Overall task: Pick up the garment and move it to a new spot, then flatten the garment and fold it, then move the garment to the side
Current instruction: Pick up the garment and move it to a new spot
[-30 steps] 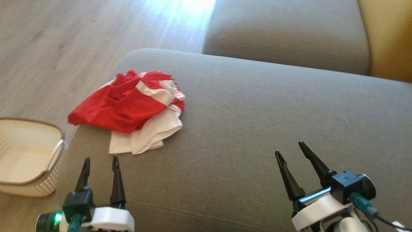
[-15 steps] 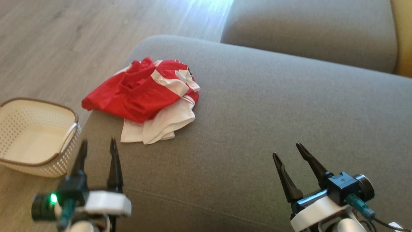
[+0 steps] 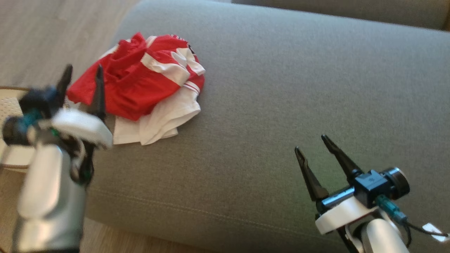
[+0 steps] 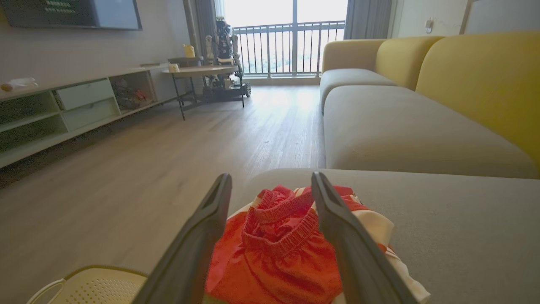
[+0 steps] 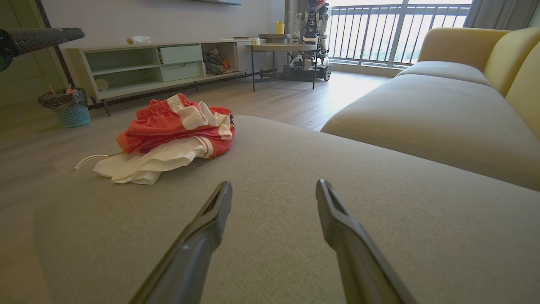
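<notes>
A crumpled red-and-white fabric garment (image 3: 147, 88) lies at the 10 o'clock corner of the grey upholstered sofa cushion (image 3: 281, 105), its white part spilling toward 6 o'clock. The left end effector (image 3: 83, 68) hovers at the garment's 9 o'clock edge, forearm upright, fingers pointing to 12 and spread apart, gripping nothing; in the left wrist view the garment shows between them. The right end effector (image 3: 310, 143) hangs low at 4 o'clock, well apart from the garment, fingers tilted toward 11, released and empty.
</notes>
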